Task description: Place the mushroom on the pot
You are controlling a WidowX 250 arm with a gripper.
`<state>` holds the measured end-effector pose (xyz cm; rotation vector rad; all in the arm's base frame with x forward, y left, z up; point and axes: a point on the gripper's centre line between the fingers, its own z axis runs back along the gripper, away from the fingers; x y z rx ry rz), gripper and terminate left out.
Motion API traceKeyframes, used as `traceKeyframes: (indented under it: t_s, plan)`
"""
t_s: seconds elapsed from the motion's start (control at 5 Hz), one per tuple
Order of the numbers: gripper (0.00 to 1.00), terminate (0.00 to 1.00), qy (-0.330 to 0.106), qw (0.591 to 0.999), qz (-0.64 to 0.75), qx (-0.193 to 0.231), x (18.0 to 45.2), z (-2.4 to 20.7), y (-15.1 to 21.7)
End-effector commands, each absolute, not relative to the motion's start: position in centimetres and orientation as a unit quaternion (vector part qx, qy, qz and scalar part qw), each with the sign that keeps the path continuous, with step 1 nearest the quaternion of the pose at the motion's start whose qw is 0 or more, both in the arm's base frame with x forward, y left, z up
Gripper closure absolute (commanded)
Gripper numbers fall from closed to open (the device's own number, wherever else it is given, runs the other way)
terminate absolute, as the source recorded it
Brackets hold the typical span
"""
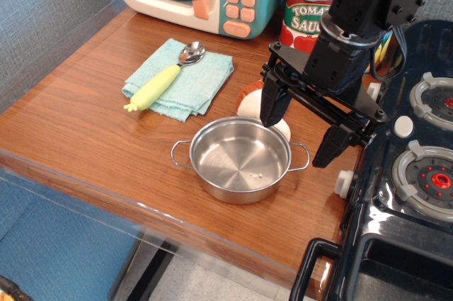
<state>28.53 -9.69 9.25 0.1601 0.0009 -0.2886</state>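
Mushroom behind pot, gripper spread above

Mushroom (249,100) lying on wooden table (85,138), just behind steel pot (239,159), partly hidden by gripper (303,129). Left: yellow-handled spoon (164,76) on teal cloth (180,78). Centre: pot empty, upright. Right: fingers (272,103) spread wide, gripping nothing, over pot's far rim.

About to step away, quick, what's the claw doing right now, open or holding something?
Claw: open, holding nothing, fingers spread above the mushroom behind the pot.
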Motion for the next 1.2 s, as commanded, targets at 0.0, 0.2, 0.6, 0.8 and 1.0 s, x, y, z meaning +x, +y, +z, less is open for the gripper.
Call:
traceKeyframes:
  t_s: [0.0,0.2,0.6,0.8,1.0]
  plan:
    - [0.0,0.0,0.0,0.986,-0.144,0.08,28.5,9.2,-9.7]
    - [0.0,0.0,0.001,0.991,-0.114,0.073,30.8,9.1,-7.6]
    - [0.0,0.0,-0.01,0.996,-0.06,0.065,34.7,9.7,-4.5]
    - [0.0,0.0,-0.012,0.997,-0.032,0.073,36.2,9.5,-2.3]
    - [0.0,0.0,-0.01,0.997,-0.006,0.083,36.7,9.3,-0.4]
